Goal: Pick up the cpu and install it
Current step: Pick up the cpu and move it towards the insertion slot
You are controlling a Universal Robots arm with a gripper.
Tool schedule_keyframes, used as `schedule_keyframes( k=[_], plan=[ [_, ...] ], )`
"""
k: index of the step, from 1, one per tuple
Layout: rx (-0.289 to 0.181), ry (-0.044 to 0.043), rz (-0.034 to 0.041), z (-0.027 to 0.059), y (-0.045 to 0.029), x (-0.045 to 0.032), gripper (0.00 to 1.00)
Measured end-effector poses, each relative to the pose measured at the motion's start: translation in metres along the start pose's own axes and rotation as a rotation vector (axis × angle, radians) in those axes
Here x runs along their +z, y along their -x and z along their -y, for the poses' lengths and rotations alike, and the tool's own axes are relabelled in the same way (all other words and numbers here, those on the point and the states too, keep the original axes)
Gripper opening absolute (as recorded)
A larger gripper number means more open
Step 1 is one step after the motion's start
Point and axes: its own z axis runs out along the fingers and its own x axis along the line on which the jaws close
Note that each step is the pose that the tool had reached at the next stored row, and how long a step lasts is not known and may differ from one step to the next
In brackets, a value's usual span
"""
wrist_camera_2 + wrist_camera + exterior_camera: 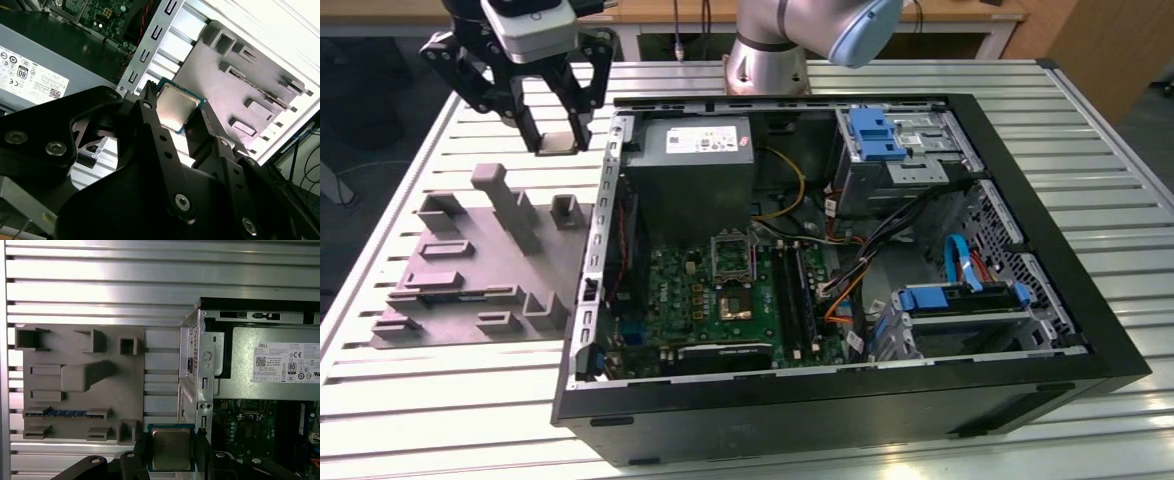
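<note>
The jaws pinch the cpu [176, 106]: silvery square top, seemingly green rim.

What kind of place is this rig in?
Probably a robotics lab bench for PC assembly: slotted metal table, open computer case, grey parts tray, and the tool holding a cpu.

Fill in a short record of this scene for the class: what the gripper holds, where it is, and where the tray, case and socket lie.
gripper: shut on the cpu, raised above the slatted table
cpu: gripped by its edges, metal top showing in both wrist views
grey tray: on the table, at the exterior view's left of the case
computer case: lying open, motherboard facing up
socket: on the motherboard, apart from the cpu
work so far: cpu lifted off the tray, not yet installed
</note>
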Motion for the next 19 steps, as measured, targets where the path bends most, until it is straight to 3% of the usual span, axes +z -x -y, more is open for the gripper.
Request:
schedule_keyframes(
  k=[19],
  plan=[
    [0.0,0.0,0.0,0.0,0.009,0.0013,0.47]
  ],
)
